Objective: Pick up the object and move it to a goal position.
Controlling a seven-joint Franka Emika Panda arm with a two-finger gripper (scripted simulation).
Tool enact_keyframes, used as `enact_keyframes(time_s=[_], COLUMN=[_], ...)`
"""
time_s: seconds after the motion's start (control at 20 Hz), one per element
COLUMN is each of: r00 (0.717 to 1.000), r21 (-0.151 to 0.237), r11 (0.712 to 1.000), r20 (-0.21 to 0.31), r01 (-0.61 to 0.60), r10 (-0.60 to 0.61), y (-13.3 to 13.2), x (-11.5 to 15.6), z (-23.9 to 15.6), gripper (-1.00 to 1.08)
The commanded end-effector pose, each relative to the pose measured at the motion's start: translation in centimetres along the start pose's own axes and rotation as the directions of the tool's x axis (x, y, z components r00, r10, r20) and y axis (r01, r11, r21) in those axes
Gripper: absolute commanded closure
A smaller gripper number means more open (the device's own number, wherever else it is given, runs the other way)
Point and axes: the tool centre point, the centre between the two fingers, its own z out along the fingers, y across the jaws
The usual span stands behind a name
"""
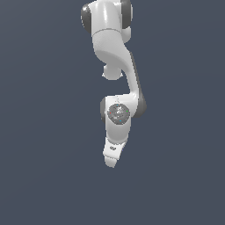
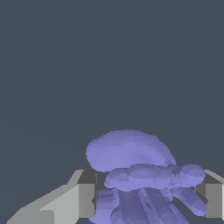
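Note:
In the wrist view the object [image 2: 131, 168], a lumpy periwinkle clump of rounded lobes, fills the gap between my two grey fingertips [image 2: 87, 192]. Its lobes meet the inner face of each finger, so the gripper [image 2: 146, 194] is shut on it. In the exterior view the white arm hangs down the middle of the picture, and the gripper [image 1: 112, 160] at its lower end is seen edge-on. The object is hidden there behind the hand.
A plain dark blue-grey ground [image 1: 44, 176] lies all around the arm in both views. No other objects, containers or edges show.

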Motion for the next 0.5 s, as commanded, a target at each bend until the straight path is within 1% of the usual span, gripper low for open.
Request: enact_keyframes(time_s=[0.0, 0.45], r00=[1.000, 1.000], r21=[-0.001, -0.001], r11=[1.000, 1.000], r20=[0.000, 0.002], r01=[0.000, 0.000], r10=[0.000, 0.000], y=[-0.3, -2.7], x=[0.0, -0.4], z=[-0.5, -4.3], gripper=[1.08, 1.08])
